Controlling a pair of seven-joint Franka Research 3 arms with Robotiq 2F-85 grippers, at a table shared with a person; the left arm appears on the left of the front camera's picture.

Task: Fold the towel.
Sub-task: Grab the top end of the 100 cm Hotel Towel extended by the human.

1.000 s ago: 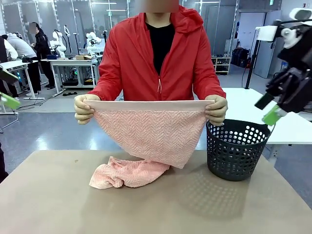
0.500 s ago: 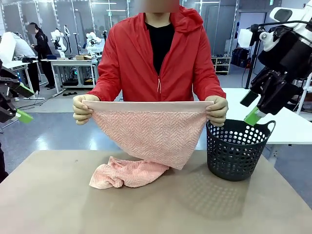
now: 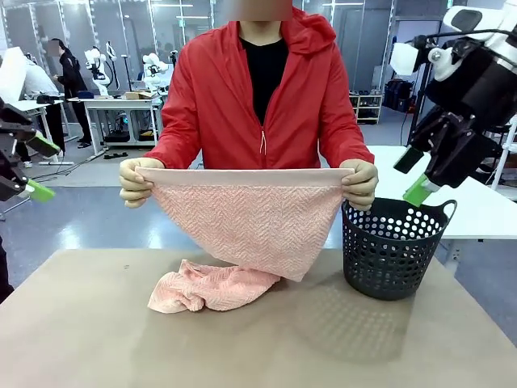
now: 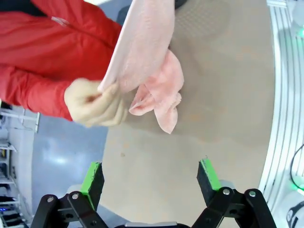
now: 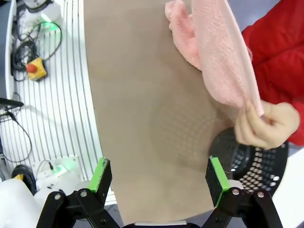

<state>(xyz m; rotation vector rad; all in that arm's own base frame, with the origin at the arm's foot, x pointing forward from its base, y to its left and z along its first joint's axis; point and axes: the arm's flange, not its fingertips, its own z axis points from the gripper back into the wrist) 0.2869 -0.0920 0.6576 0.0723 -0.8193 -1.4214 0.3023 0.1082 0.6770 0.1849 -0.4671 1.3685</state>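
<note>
A person in a red jacket holds the salmon-pink towel (image 3: 246,214) stretched by its two top corners above the table, one hand (image 3: 136,182) at each end. Its lower part lies bunched on the tabletop (image 3: 206,288). My left gripper (image 3: 36,168) hangs open at the far left, level with the held edge and well apart from it. My right gripper (image 3: 414,175) is open above the dark basket (image 3: 390,250), right of the person's other hand (image 3: 359,183). From the left wrist, the towel (image 4: 142,47) and a hand (image 4: 92,102) lie beyond the open gripper (image 4: 151,176). The right wrist view has the towel (image 5: 218,57) ahead of its open gripper (image 5: 158,175).
The brown table (image 3: 266,347) has bare room in front and to the left of the bunched cloth. The perforated basket (image 5: 256,161) stands at the table's right, close under the person's hand (image 5: 266,126). A white table (image 3: 485,206) stands behind it.
My right arm has swung in toward the basket and the towel's corner. My left gripper has come further into view from the left edge. The person holds the towel still.
</note>
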